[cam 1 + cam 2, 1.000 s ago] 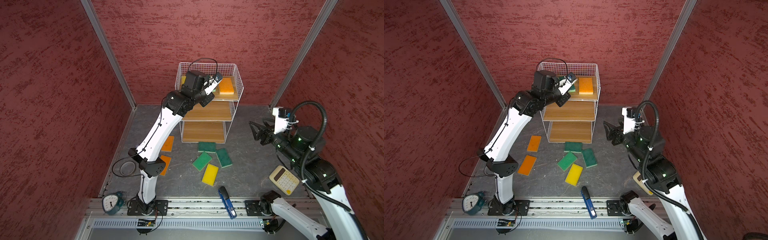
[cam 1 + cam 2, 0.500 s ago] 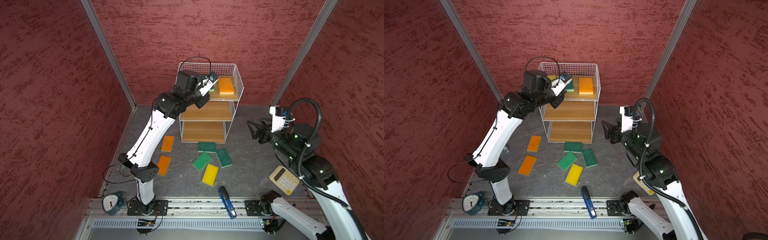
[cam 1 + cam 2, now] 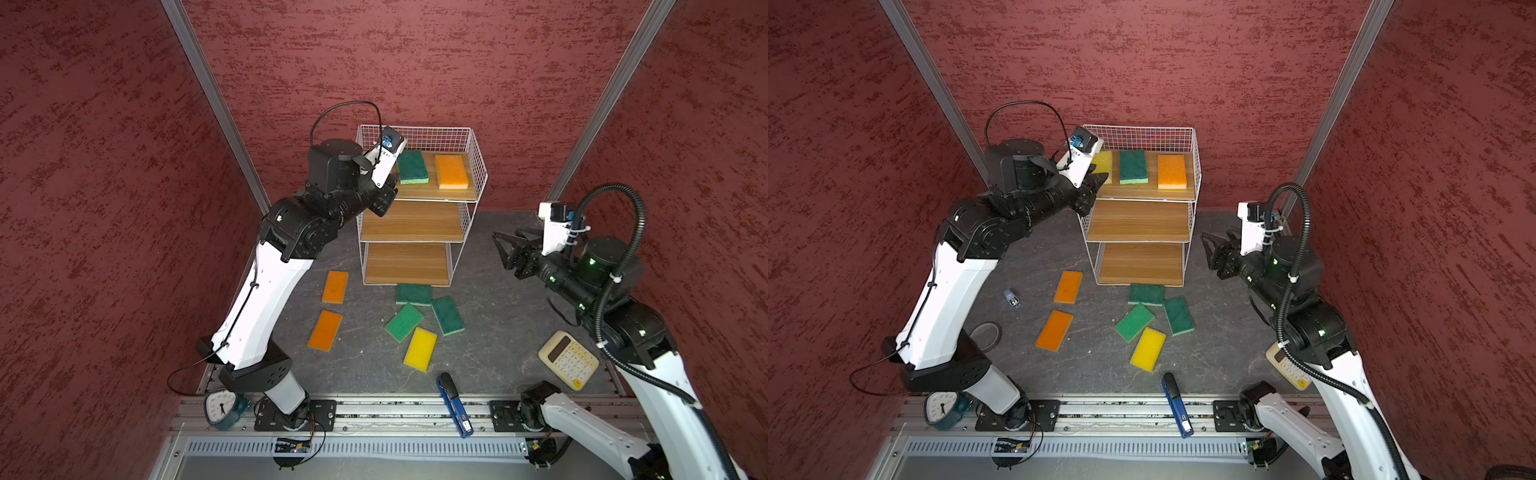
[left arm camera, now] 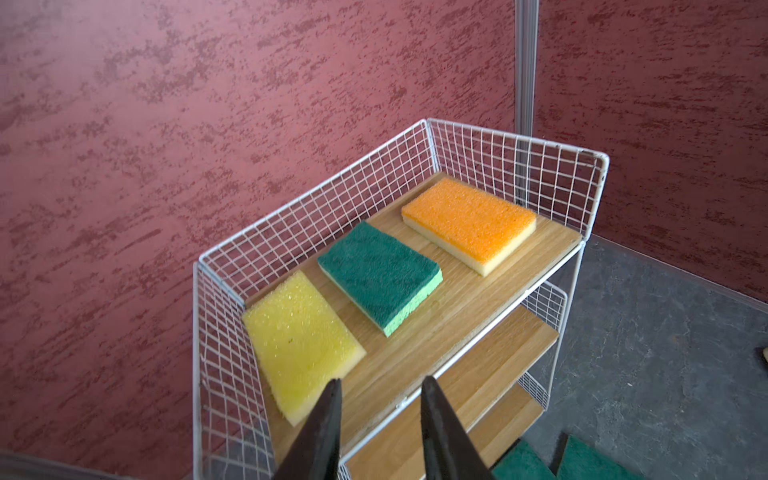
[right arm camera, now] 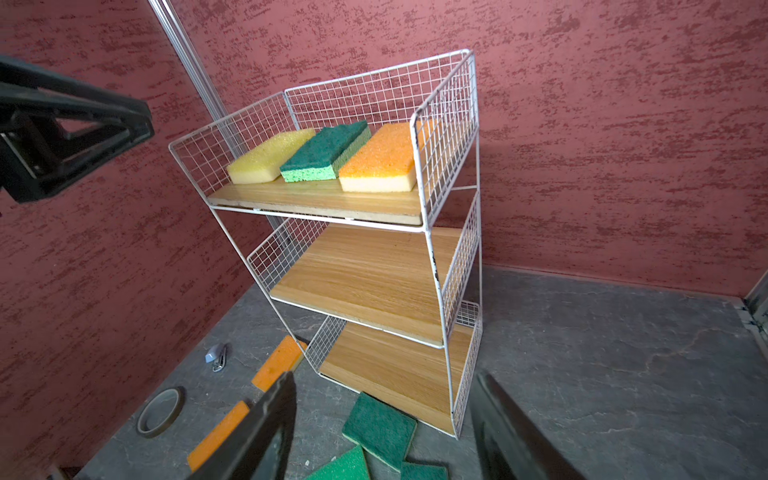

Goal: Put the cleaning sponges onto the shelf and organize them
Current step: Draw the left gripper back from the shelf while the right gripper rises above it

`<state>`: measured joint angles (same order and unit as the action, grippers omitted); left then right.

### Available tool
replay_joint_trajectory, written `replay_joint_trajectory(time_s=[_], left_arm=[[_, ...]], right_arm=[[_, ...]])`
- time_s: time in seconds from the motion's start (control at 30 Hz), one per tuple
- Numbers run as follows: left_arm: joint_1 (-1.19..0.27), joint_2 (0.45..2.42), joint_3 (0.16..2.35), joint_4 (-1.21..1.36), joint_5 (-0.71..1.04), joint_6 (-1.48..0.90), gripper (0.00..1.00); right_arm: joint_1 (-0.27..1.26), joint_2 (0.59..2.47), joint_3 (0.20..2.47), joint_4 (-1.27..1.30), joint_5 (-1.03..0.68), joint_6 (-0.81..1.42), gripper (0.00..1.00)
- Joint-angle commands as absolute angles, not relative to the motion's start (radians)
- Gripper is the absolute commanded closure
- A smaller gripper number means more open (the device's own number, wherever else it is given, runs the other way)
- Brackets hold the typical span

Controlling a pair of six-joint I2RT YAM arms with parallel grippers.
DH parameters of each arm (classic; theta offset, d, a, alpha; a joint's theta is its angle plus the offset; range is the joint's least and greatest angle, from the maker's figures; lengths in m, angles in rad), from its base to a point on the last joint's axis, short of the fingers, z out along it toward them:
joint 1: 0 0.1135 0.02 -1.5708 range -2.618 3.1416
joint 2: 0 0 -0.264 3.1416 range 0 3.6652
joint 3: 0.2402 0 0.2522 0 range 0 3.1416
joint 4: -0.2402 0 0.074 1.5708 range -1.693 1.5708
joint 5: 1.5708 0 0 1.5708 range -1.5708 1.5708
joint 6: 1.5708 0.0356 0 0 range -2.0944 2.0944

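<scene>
While six loose sponges lie on the floor low in the frame, your right gripper hangs at mid-right, jaws well apart, holding nothing. Farther back at centre stands the shelf; its top board carries a yellow sponge, a green sponge and an orange sponge in a row. Your left gripper, by the yellow sponge's near end, is partly apart and empty.

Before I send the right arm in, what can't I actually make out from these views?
- Top-tier yellow sponge: the left arm's wrist covers it, partly or wholly, in both top views.
- Calculator: mostly behind the right arm in a top view; keys too small to read.
- Green floor sponges: cut off by the frame edge in the right wrist view.
</scene>
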<state>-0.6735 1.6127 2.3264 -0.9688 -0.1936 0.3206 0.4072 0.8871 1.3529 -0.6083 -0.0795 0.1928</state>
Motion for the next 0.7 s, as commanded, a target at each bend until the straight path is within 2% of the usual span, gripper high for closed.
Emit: replay_joint_trajectory(time_s=[0.0, 0.17, 0.27, 0.47, 0.67], left_arm=[[-0.676, 1.539, 2.227, -0.958, -0.263, 0.191, 0.65], [-0.669, 1.366, 1.983, -0.871, -0.274, 0.098, 0.63], [-0.631, 1.307, 1.917, -0.882, -0.267, 0.032, 0.63], [-0.549, 1.207, 1.824, -0.899, -0.226, -0.057, 0.62], [-0.426, 1.126, 1.727, -0.891, -0.135, -0.144, 0.61]], right_arm=[[0.399, 0.923, 1.402, -0.582, -0.115, 0.220, 0.37], [0.413, 1.002, 1.487, -0.569, -0.121, 0.257, 0.46], [0.456, 1.068, 1.543, -0.566, -0.091, 0.274, 0.51], [0.603, 1.219, 1.690, -0.604, 0.130, 0.258, 0.63], [0.643, 1.368, 1.831, -0.630, 0.274, 0.246, 0.69]])
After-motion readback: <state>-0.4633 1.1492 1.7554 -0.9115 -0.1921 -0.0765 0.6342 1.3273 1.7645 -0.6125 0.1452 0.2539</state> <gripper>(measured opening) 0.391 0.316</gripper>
